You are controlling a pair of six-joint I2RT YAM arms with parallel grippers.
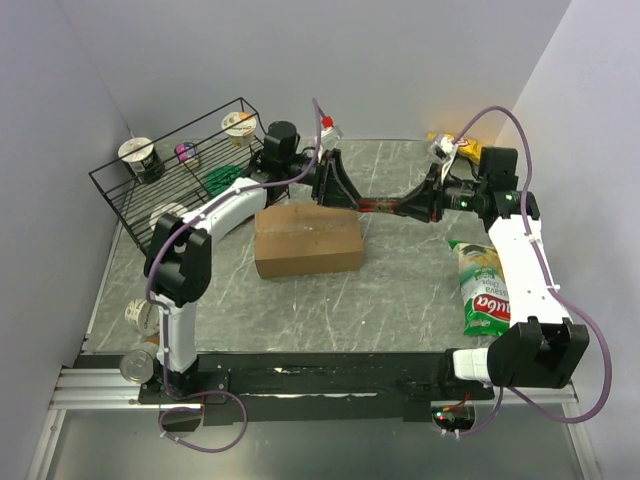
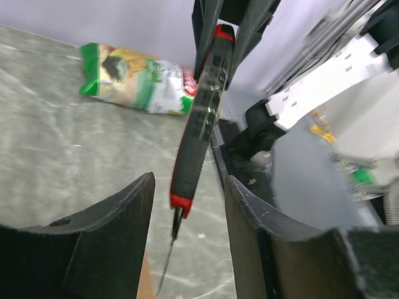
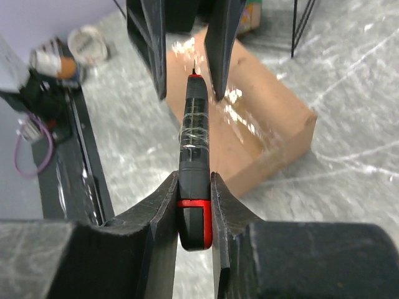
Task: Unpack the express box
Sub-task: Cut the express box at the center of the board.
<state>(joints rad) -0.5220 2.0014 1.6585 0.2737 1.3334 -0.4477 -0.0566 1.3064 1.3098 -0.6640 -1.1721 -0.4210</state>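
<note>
Tabletop (image 1: 400,300): express box (image 1: 308,240), blurred-label chips bag (image 1: 485,290)

Express box (image 1: 308,243): plain brown cardboard carton, flaps closed, top covered with glossy clear tape. It is laid flat on its largest face, long side running left-right. It is seen just below the jaws of the left gripper (image 1: 340,200), and ahead of and beneath the jaws of the right gripper (image 3: 194,187).
</note>
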